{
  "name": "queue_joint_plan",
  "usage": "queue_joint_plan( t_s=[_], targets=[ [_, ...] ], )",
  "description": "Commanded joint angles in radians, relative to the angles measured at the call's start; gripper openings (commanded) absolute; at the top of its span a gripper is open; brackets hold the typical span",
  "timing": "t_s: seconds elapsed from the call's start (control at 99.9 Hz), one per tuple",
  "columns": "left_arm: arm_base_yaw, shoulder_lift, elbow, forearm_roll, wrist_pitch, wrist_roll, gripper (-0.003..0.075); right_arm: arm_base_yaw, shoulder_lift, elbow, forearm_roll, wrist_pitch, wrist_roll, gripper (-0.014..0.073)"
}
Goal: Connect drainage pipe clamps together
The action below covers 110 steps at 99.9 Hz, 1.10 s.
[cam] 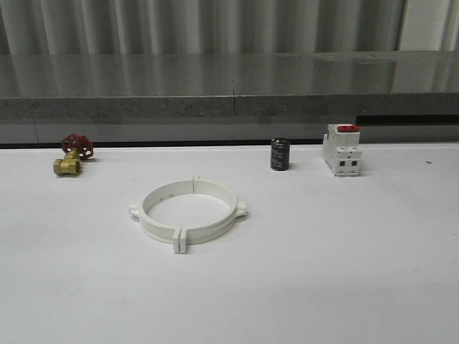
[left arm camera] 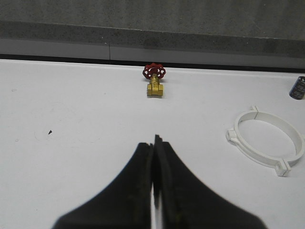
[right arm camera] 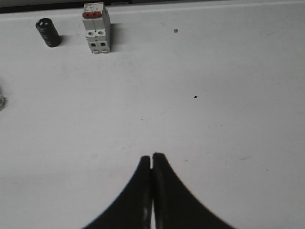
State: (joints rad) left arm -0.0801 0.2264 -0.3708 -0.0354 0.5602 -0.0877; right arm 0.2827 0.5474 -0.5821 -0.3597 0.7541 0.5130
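Observation:
The two white drainage pipe clamps (cam: 188, 214) lie on the white table as one closed ring, their end tabs meeting at the front and back. In the left wrist view the same ring (left arm camera: 267, 141) lies off to one side. My left gripper (left arm camera: 154, 141) is shut with nothing in it and hovers over bare table, well apart from the ring. Over bare table too, my right gripper (right arm camera: 152, 156) has its fingers pressed together, empty.
A brass valve with a red handwheel (cam: 72, 153) stands at the back left. A black capacitor (cam: 280, 154) and a white breaker with a red switch (cam: 341, 150) stand at the back right. A grey ledge (cam: 229, 86) runs behind the table.

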Motion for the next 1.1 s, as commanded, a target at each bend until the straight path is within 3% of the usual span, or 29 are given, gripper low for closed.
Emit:
queue_joint_plan(
  t_s=[0.0, 0.28, 0.43, 0.801, 1.091],
  targets=[
    [0.000, 0.012, -0.024, -0.003, -0.078, -0.002, -0.0020, -0.008, 0.000, -0.023, -0.035, -0.055, -0.006, -0.0067],
    [0.000, 0.012, -0.024, -0.003, -0.078, -0.002, -0.0020, -0.008, -0.049, -0.010, -0.088, -0.077, -0.015, -0.0067],
    [0.000, 0.012, -0.024, -0.003, -0.078, -0.002, -0.0020, -0.031, -0.148, 0.023, -0.073, -0.178, -0.072, -0.0067],
    [0.000, 0.012, -0.024, -0.003, -0.078, -0.002, -0.0020, -0.259, -0.384, 0.224, 0.293, -0.445, -0.463, -0.0067],
    [0.000, 0.012, -0.024, -0.003, -0.078, -0.002, -0.0020, -0.254, -0.536, 0.461, 0.327, -0.633, -0.449, -0.0067]
  ],
)
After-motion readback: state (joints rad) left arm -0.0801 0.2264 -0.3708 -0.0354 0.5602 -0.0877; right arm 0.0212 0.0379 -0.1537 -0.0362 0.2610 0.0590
